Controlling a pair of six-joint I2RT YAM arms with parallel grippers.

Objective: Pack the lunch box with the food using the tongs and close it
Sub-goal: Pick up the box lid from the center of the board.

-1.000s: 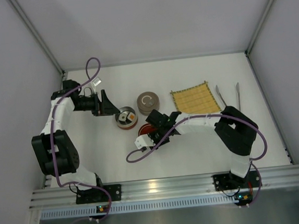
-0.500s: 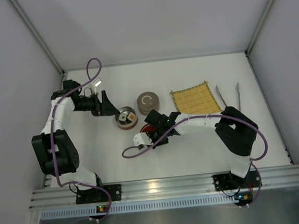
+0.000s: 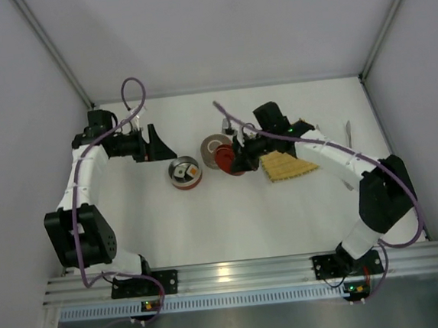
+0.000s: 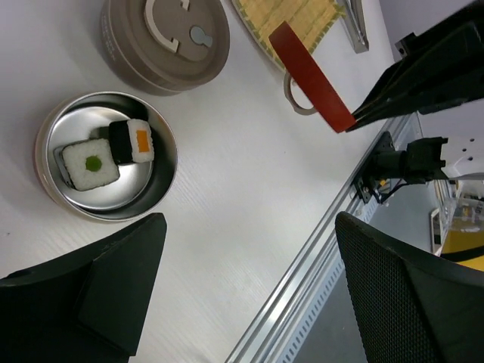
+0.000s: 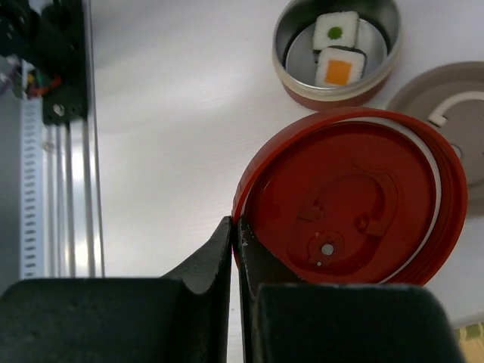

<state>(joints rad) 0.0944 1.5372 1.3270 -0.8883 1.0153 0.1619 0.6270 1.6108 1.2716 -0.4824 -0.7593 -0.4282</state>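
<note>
Since the earlier frame the right arm is swinging up and away from the near side of the table (image 3: 209, 226), carrying the red lid (image 5: 348, 197) off the spot where it lay. The left arm is rising a little.

The lunch box (image 3: 184, 173) is sitting open on the table, with two sushi pieces (image 5: 337, 50) lying side by side in it, one with a green centre and one with an orange one. I cannot see a red piece of food anywhere. The red lid is hanging tilted in the air at about 3 o'clock of the box, above the table, and the right tool (image 5: 235, 227) is pinching its rim with its fingers nearly together. A tan lid (image 3: 216, 145) is resting at 2 o'clock of the box. Beyond it the bamboo mat (image 3: 288, 165) is lying at 3 o'clock, with the tongs (image 3: 348, 128) at the far right and no tool on them. The left tool (image 4: 249, 227) is hovering wide and empty at 11 o'clock of the box.

Closing looks to be the step in hand. The next move calls for bringing the left tool to the red lid.
</note>
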